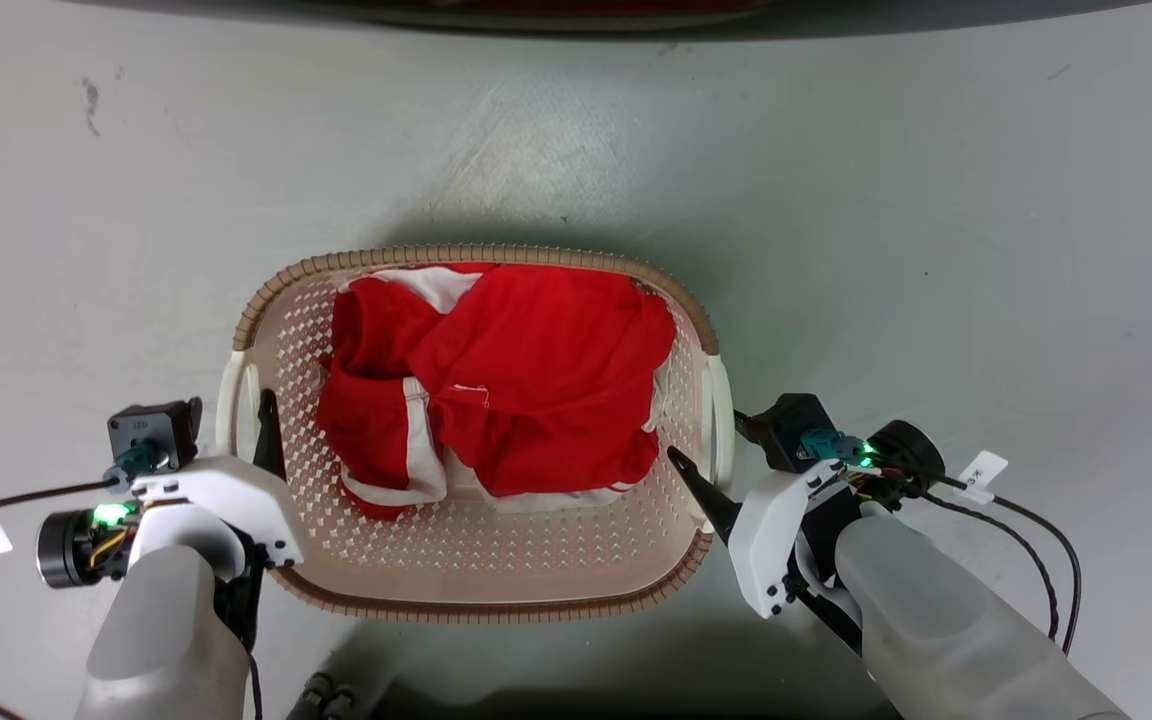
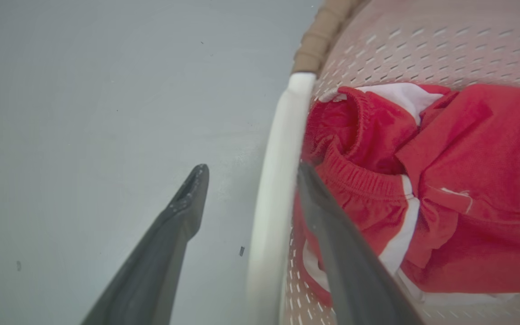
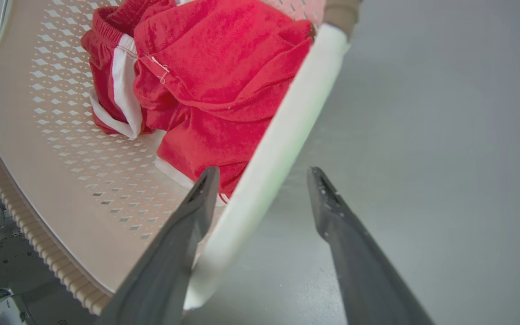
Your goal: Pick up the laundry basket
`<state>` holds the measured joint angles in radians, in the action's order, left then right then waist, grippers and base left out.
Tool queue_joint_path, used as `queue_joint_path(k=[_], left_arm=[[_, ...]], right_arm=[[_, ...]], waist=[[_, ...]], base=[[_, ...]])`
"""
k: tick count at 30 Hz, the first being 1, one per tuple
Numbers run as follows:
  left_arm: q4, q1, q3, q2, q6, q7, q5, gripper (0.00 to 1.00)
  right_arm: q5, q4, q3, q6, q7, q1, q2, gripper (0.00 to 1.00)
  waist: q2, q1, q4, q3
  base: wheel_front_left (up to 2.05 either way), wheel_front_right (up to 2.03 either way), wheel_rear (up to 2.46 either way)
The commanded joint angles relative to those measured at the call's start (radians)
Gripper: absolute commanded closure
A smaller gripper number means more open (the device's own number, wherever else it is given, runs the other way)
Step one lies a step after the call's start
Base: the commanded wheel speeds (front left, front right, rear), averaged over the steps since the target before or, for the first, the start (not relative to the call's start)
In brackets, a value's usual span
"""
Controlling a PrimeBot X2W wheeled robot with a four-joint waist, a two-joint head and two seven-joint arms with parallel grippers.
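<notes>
Laundry basket [image 1: 536,545] low in the middle of the head view, flat on the grey floor [image 1: 936,250], long side running left to right. Cream and perforated, with a brown ribbed rim [image 1: 496,252] and a white handle at each short end. Inside, a heap of red clothes [image 1: 536,380] with white trim, bunched toward the far wall; near strip of the bottom bare.

Left hand [image 2: 251,168] at the left handle [image 2: 278,180]: open, with its two dark fingers astride the white bar. One finger [image 2: 332,234] inside the basket beside the clothes, the other out over the floor. Holds nothing. Clear gap between the outer finger and the bar; inner finger close against it, contact impossible to tell.

Right hand [image 3: 263,170] at the right handle [image 3: 282,135], much the same: spread wide, one finger [image 3: 183,225] inside over the perforated wall, the other outside above the floor. Nothing clamped. Inner finger overlapping the lower end of the bar in the right wrist view, outer finger well off it.

Pale forearms at both lower corners of the head view, each wrist lit by a small green light and trailing black cables with white tags.
</notes>
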<state>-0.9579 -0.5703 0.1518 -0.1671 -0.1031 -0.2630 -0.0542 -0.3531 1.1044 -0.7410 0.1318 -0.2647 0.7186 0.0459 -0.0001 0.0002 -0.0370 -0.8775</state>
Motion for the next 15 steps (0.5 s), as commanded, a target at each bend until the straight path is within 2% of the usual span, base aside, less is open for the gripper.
queue_joint_path(k=[1, 14, 15], left_arm=[[-0.001, -0.017, -0.002, -0.004, -0.001, -0.003, 0.002, 0.0], [-0.044, -0.039, -0.023, 0.002, -0.013, -0.003, -0.002, 0.0], [-0.047, -0.041, -0.025, 0.003, -0.014, -0.003, -0.002, 0.24]], right_arm=[[-0.012, 0.016, -0.011, -0.002, 0.0, 0.018, 0.008, 0.0], [-0.125, 0.065, -0.119, -0.002, 0.002, 0.061, 0.008, 0.0], [-0.132, 0.067, -0.125, -0.002, 0.002, 0.061, 0.008, 0.09]], waist=[[0.0001, -0.0002, -0.002, -0.011], [0.0001, -0.0002, 0.0, -0.038], [0.0001, -0.0002, 0.0, -0.038]], base=[[0.0, 0.0, 0.0], [0.0, 0.0, 0.0], [0.0, 0.0, 0.0]])
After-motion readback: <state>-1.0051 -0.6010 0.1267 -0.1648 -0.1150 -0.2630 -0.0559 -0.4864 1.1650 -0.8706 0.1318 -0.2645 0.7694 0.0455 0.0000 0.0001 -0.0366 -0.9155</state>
